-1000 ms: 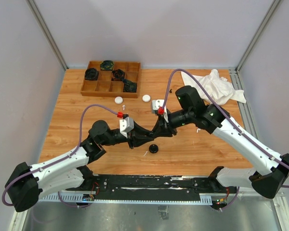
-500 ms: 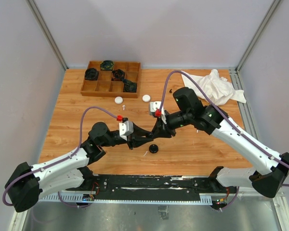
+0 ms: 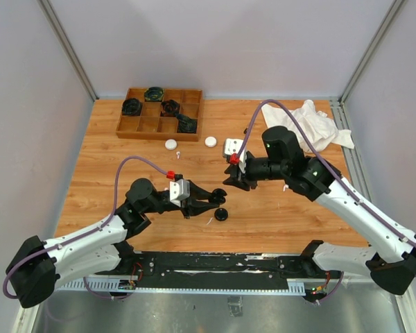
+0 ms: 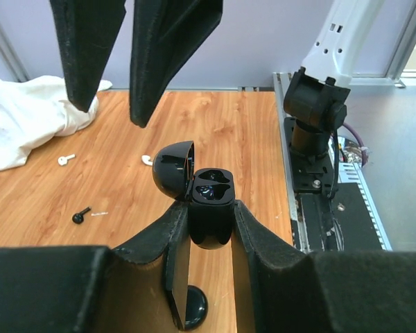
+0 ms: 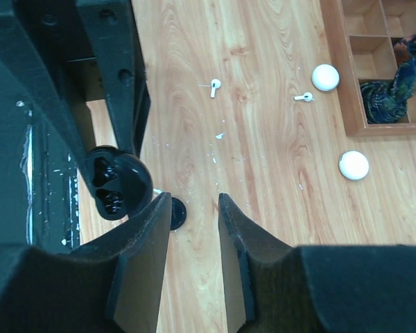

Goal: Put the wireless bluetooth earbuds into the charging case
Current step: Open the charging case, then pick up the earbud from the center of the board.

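- While the right gripper [image 5: 193, 201] hangs with its jaws a little apart and nothing between them, the nearest item is a small round black puck-like case [image 3: 222, 214]. It lies on the light wooden desk [image 3: 111, 173], just beside a thin white streak. Hazard: a gripper coming down could knock it away.
- Left gripper [image 4: 210, 211]: closed on the lower body of a glossy black charging case [image 4: 212, 191], which is held off the desk. The hinged lid [image 4: 175, 170] is open and both sockets look empty. Hazard: the shell is smooth and gripped low, so a push from above could tilt it or make it slip.
- Right gripper, just beyond that case. Hazard: it carries no earbud, so a pick has to come first, and such small stems are easily missed or flicked.
- Tiny black stemmed earbud [image 4: 81, 216]: loose on the desk, apart from the held case. Hazard: it could go into a socket the wrong way round.
- Two round white puck-like cases [image 3: 170, 144] and [image 3: 211, 141], farther out. Hazard: a white earbud could end up in the black case.
- Compartmented wooden tray [image 3: 142, 125] and crumpled white cloth [image 3: 308, 121], at the far edge. Hazard: a flicked earbud could vanish into either.
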`<action>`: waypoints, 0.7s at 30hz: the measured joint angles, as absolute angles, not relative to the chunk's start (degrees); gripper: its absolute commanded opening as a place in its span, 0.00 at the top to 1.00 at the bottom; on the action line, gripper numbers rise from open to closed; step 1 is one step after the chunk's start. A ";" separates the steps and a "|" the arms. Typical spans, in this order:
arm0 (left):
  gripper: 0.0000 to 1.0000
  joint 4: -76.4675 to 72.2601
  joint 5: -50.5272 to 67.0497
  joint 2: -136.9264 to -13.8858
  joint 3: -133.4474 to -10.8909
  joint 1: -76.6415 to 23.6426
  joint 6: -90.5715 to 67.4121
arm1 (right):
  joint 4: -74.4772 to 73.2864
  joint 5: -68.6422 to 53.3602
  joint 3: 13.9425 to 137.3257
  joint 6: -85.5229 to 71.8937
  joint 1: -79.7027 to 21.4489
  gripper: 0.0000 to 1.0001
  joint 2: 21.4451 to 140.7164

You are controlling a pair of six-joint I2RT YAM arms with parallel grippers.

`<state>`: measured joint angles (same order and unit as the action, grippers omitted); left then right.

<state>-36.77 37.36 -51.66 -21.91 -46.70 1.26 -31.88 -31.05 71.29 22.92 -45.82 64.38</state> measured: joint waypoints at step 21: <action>1.00 -70.41 20.32 -61.43 -3.86 -46.13 -6.09 | -27.70 -19.70 65.25 8.71 -29.26 0.36 73.56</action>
<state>-70.41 20.32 -61.43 -3.86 -46.13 -6.09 -27.70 -19.70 65.25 8.71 -29.26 73.56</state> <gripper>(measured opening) 0.298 0.636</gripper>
